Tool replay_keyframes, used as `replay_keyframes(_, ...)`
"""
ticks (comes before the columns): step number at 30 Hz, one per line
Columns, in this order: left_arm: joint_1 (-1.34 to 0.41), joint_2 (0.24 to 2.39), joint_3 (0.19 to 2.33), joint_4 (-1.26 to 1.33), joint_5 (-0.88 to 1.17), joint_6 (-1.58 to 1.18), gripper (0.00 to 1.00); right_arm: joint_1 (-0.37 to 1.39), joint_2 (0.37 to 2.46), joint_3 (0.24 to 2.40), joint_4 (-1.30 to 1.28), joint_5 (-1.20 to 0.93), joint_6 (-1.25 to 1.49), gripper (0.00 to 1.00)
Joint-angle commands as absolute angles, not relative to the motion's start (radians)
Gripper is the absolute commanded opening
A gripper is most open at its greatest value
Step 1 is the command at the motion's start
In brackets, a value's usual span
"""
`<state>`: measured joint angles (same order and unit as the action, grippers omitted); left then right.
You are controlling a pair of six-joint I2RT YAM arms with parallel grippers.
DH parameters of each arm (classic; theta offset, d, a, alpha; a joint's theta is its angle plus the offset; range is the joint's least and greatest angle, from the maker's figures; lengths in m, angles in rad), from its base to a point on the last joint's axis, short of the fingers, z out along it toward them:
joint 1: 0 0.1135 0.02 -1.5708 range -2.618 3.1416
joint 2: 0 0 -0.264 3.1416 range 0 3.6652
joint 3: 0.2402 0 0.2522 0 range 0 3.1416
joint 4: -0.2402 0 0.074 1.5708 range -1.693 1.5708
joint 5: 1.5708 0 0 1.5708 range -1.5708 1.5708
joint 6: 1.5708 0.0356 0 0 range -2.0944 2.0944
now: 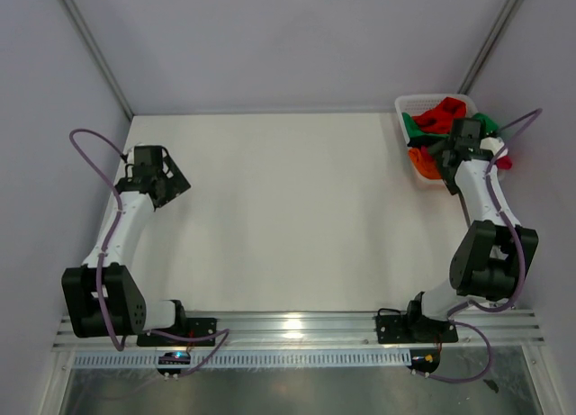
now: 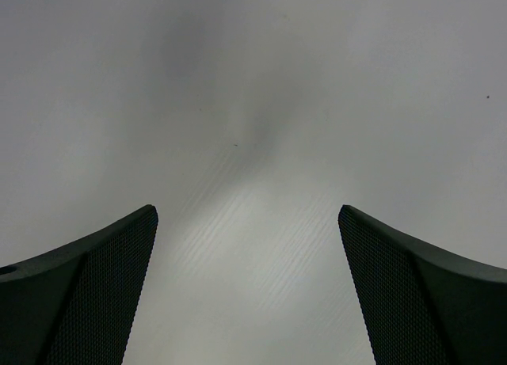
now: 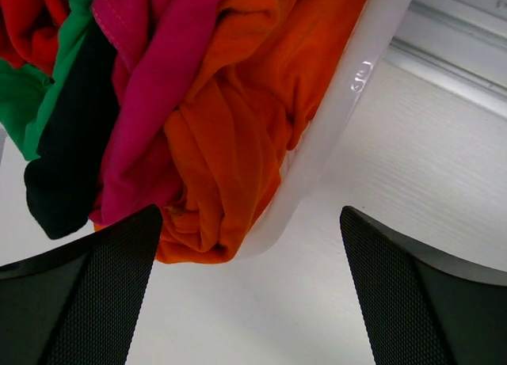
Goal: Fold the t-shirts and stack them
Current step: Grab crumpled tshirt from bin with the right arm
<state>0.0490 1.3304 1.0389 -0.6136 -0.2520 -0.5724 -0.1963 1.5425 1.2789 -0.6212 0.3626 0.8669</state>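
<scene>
Tabletop (image 2: 253,104) fills L wrist cam; R's shows t-shirts (image 3: 230,135) in basket (image 3: 348,104).

Counter (image 1: 288,208): white, matte, flat. Walls (image 1: 297,37): pale grey panels on three sides, with slanting metal struts (image 1: 93,48) at the back corners. Near edge: ribbed aluminium rail (image 1: 297,318), catching bright glare.

Soft cloth t-shirts (image 3: 226,143) (matt), glossy plastic basket (image 3: 352,96).

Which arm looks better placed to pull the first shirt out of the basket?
Right. The right tool hangs open at the basket, with the orange shirt just in front of it. The left tool, also open, sits over bare table on the opposite side, far from the basket.
</scene>
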Motion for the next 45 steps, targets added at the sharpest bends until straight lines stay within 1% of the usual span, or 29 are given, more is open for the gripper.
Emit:
replay_keyframes(1, 0.054, 1.313, 1.028, -0.603, -0.287, -0.577, 0.99, -0.209, 1.519, 1.244, -0.454, 0.218, 0.926, 0.98)
replay_keyframes(6, 0.054, 1.324, 1.035, -0.595, -0.288, -0.568, 0.99, -0.210, 1.529, 1.207, -0.381, 0.163, 0.948, 0.96)
replay_keyframes(9, 0.054, 1.327, 1.042, -0.594, -0.288, -0.557, 0.99, -0.210, 1.557, 1.216, -0.357, 0.143, 0.937, 0.83)
replay_keyframes(10, 0.052, 1.328, 1.042, -0.594, -0.288, -0.554, 0.99, -0.210, 1.566, 1.221, -0.359, 0.134, 0.936, 0.78)
replay_keyframes(11, 0.052, 1.331, 1.045, -0.595, -0.290, -0.548, 0.99, -0.210, 1.581, 1.230, -0.362, 0.130, 0.934, 0.68)
replay_keyframes(12, 0.054, 1.333, 1.048, -0.597, -0.294, -0.543, 0.99, -0.210, 1.583, 1.233, -0.365, 0.126, 0.937, 0.61)
replay_keyframes(13, 0.054, 1.333, 1.051, -0.600, -0.299, -0.540, 0.99, -0.210, 1.588, 1.235, -0.371, 0.121, 0.939, 0.52)
replay_keyframes(14, 0.054, 1.335, 1.052, -0.603, -0.308, -0.534, 0.99, -0.210, 1.586, 1.235, -0.377, 0.121, 0.940, 0.31)
replay_keyframes(15, 0.054, 1.336, 1.052, -0.603, -0.311, -0.531, 0.99, -0.210, 1.585, 1.236, -0.388, 0.123, 0.943, 0.25)
replay_keyframes(16, 0.054, 1.338, 1.054, -0.604, -0.313, -0.529, 0.99, -0.210, 1.582, 1.238, -0.411, 0.127, 0.942, 0.22)
replay_keyframes(17, 0.054, 1.336, 1.054, -0.606, -0.316, -0.526, 0.99, -0.210, 1.578, 1.246, -0.428, 0.146, 0.939, 0.20)
replay_keyframes(20, 0.054, 1.339, 1.054, -0.603, -0.314, -0.520, 0.99, -0.210, 1.571, 1.261, -0.491, 0.178, 0.919, 0.20)
replay_keyframes(21, 0.054, 1.344, 1.054, -0.600, -0.313, -0.519, 0.99, -0.210, 1.563, 1.259, -0.512, 0.181, 0.908, 0.14)
replay_keyframes(22, 0.054, 1.348, 1.055, -0.600, -0.311, -0.518, 0.99, -0.210, 1.559, 1.258, -0.521, 0.189, 0.907, 0.06)
replay_keyframes(23, 0.054, 1.351, 1.055, -0.598, -0.308, -0.518, 0.99, -0.210, 1.552, 1.253, -0.529, 0.198, 0.904, 0.03)
replay_keyframes(27, 0.054, 1.370, 1.063, -0.594, -0.273, -0.523, 0.99, -0.210, 1.522, 1.261, -0.503, 0.192, 0.856, 0.03)
replay_keyframes(30, 0.054, 1.381, 1.063, -0.581, -0.255, -0.526, 0.99, -0.209, 1.508, 1.348, -0.477, 0.157, 0.773, 0.03)
replay_keyframes(34, 0.052, 1.402, 1.065, -0.574, -0.223, -0.532, 0.99, -0.210, 1.483, 1.526, -0.453, 0.109, 0.658, 0.03)
replay_keyframes(36, 0.052, 1.407, 1.060, -0.574, -0.216, -0.532, 0.99, -0.209, 1.473, 1.577, -0.436, 0.086, 0.611, 0.03)
replay_keyframes(39, 0.054, 1.413, 1.058, -0.574, -0.209, -0.532, 0.99, -0.210, 1.474, 1.737, -0.452, 0.028, 0.581, 0.03)
replay_keyframes(40, 0.054, 1.414, 1.060, -0.572, -0.206, -0.532, 0.99, -0.209, 1.479, 1.776, -0.462, -0.029, 0.577, 0.03)
replay_keyframes(43, 0.054, 1.420, 1.061, -0.571, -0.195, -0.532, 0.99, -0.210, 1.499, 1.908, -0.489, -0.093, 0.580, 0.03)
replay_keyframes(45, 0.054, 1.428, 1.062, -0.572, -0.184, -0.534, 0.99, -0.210, 1.511, 1.992, -0.508, -0.187, 0.597, 0.03)
